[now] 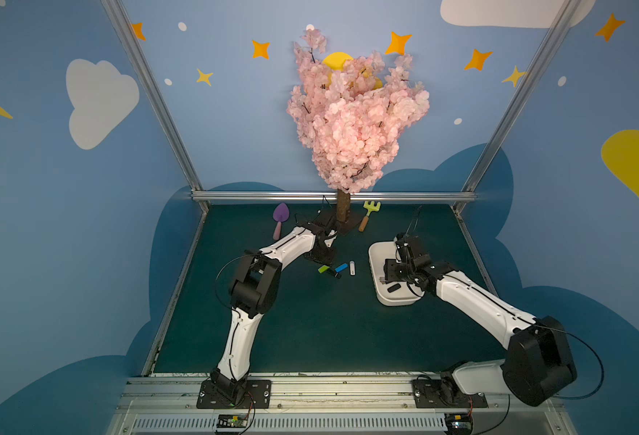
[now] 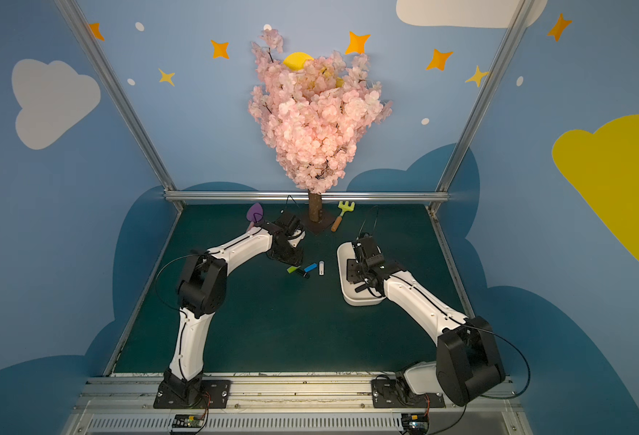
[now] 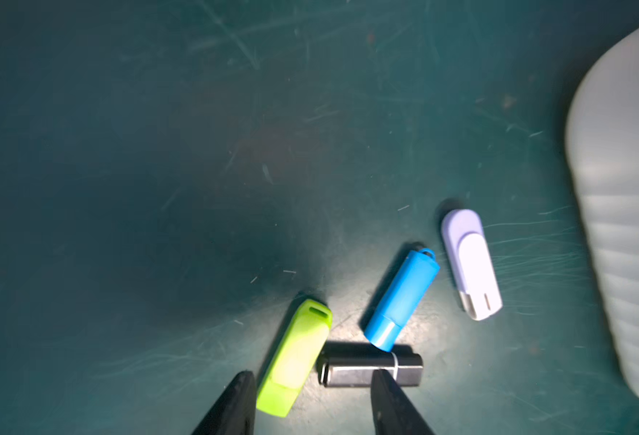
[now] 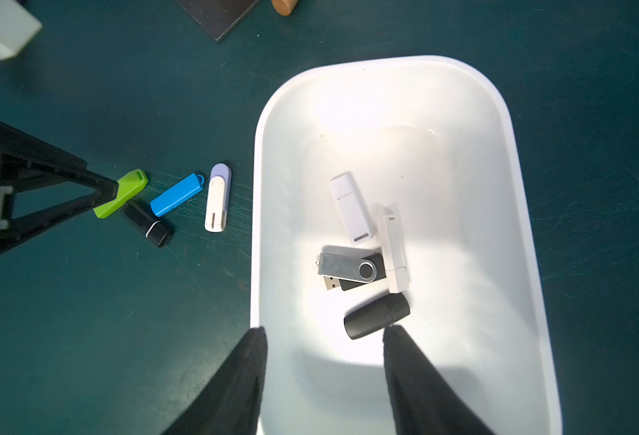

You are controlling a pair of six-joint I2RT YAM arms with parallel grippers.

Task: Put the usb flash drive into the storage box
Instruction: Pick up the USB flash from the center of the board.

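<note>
Beside the storage box (image 4: 404, 150), four flash drives are counted on the mat (image 3: 160, 150): a green drive (image 3: 295, 357), a black drive (image 3: 355, 371), a blue drive (image 3: 402, 297) and a lilac drive (image 3: 470, 263). Four more are seen inside the box: two white drives (image 4: 351, 207) (image 4: 395, 252), a swivel drive (image 4: 348, 269) and a capsule drive (image 4: 376, 316). The left gripper (image 3: 312, 373) is lowered over the green and black drives, fingers partly spread, nothing gripped. The right gripper (image 4: 324, 328) is held above the box, fingers apart, empty.

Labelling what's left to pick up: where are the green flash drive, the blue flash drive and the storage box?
green flash drive (image 3: 295, 357): left wrist view, middle of body.
blue flash drive (image 3: 402, 299): left wrist view, middle of body.
storage box (image 4: 491, 188): right wrist view, bare inner wall.
</note>
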